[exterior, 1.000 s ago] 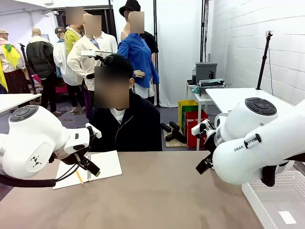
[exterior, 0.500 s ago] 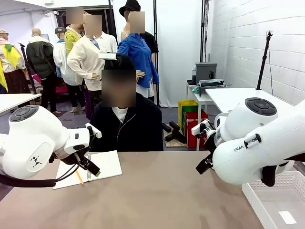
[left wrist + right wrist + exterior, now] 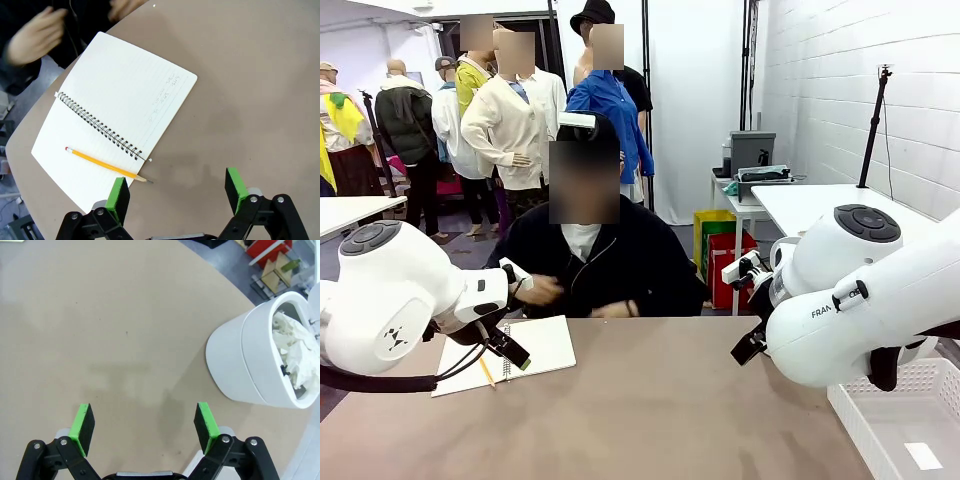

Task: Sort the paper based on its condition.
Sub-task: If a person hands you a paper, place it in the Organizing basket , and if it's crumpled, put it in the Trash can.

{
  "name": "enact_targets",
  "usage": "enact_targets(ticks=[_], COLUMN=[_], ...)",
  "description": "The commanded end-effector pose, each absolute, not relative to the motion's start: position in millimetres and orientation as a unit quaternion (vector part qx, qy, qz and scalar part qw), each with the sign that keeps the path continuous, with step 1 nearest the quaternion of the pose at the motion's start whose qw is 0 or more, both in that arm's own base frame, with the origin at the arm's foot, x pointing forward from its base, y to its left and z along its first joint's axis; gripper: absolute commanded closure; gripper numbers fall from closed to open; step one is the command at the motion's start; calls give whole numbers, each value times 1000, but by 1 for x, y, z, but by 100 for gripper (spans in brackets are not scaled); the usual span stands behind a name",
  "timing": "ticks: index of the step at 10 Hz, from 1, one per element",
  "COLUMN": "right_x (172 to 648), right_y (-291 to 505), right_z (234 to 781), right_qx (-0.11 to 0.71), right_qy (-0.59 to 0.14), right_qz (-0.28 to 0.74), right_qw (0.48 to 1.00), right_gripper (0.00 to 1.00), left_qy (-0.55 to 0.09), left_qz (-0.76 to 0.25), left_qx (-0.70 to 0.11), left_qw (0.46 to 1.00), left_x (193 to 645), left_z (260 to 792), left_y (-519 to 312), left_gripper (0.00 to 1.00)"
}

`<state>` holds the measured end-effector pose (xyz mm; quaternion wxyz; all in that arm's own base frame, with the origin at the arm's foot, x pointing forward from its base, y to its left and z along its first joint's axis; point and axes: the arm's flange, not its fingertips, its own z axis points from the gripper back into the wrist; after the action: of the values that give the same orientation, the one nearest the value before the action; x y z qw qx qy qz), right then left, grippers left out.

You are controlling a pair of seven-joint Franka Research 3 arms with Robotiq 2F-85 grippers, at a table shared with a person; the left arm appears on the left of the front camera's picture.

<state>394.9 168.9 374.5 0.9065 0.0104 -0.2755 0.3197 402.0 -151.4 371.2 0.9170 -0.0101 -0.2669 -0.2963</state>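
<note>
Quick status from my end. The brown counter (image 3: 670,400) takes up the lower half of the front view, and the stretch under the right arm is plain bare surface.

Next biggest is the white round bin (image 3: 240,365) at the upper right of the right wrist view, by the counter's edge. I can't tell if it stands on the counter or just past it. The crumpled paper (image 3: 295,347) is sitting inside it, wrinkly white lumps down in the mouth, so I'd say at least part of the sorting is done.

The white mesh basket (image 3: 880,420) at the lower right of the front view holds one small flat white slip (image 3: 923,456), which I'm guessing is the other pile.

The open spiral notebook (image 3: 120,115) lies at centre-left of the left wrist view, with a yellow pencil (image 3: 105,164) across its lower page. The person's hand (image 3: 37,37) is a blur at the upper left.

The left claw (image 3: 177,187) hangs above the counter just past the pencil tip, pads wide apart, holding nothing. The right claw (image 3: 143,421) is likewise spread and empty. My read is we're between pieces, waiting on the next one.
</note>
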Motion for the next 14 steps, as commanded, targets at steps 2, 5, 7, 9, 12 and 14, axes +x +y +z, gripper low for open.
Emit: enact_targets(ticks=[2, 5, 7, 9, 12, 14], right_x=[395, 395, 390, 377, 368, 367], right_y=[169, 169, 181, 186, 207, 212], right_z=[374, 374, 378, 400, 435, 472], right_qx=[11, 11, 25, 80, 81, 95], right_qy=[-276, -276, -268, -240, -226, -224], right_qz=[319, 319, 304, 319, 325, 350], right_qw=[907, 907, 914, 913, 915, 905], right_gripper=[0, 0, 0, 0, 0, 0], left_qy=[-267, -267, -250, -237, -232, -225], left_qz=[-295, -295, -290, -299, -308, -319], left_qx=[-10, -10, -33, -76, -107, -129], left_qw=[917, 917, 923, 921, 917, 912], left_x=[402, 402, 397, 381, 364, 355], left_z=[371, 371, 382, 408, 448, 479], left_y=[-151, -151, -152, -156, -158, -162], left_gripper=[0, 0, 0, 0, 0, 0])
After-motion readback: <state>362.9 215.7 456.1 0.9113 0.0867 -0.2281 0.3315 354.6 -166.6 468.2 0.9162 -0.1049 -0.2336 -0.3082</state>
